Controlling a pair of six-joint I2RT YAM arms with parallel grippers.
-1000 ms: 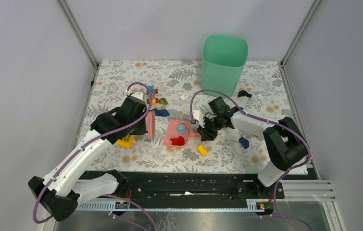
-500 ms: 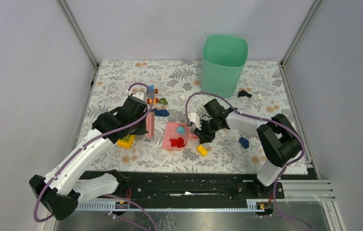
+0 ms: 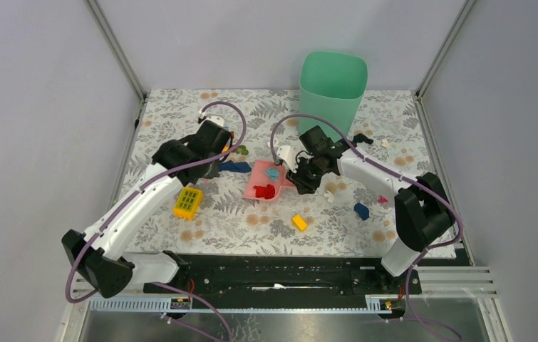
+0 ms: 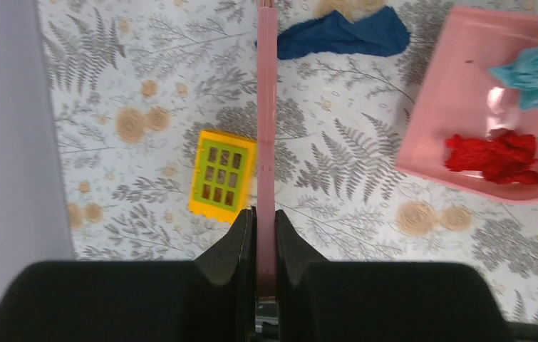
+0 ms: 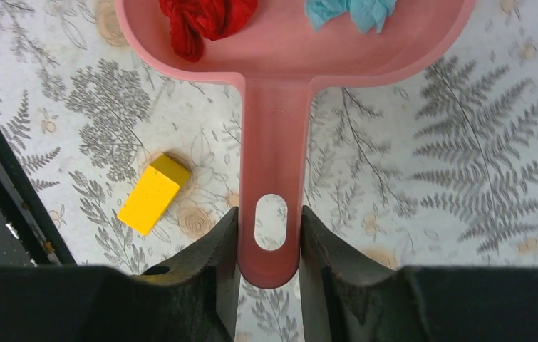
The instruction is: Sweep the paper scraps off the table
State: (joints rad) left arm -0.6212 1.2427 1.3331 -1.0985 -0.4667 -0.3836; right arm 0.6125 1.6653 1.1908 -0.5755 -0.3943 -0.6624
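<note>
Currently: left gripper (image 4: 266, 219) clenched on thin pink plastic brush (image 4: 266, 107); right gripper (image 5: 269, 216) grasping pink plastic dustpan (image 5: 274, 135) by its handle. Tiny white crumpled paper scraps (image 3: 384, 143) lie on leaf-printed table (image 3: 180, 107), near tall green plastic bin (image 3: 332, 85).

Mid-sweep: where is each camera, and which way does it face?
Top external: above, behind the robot, looking down on the table; left arm, right arm show.
Left wrist: looks down along the pink brush; left jaws clamp it.
Right wrist: looks down the dustpan handle; right jaws grip it.
Both wrist views share the dustpan.
</note>
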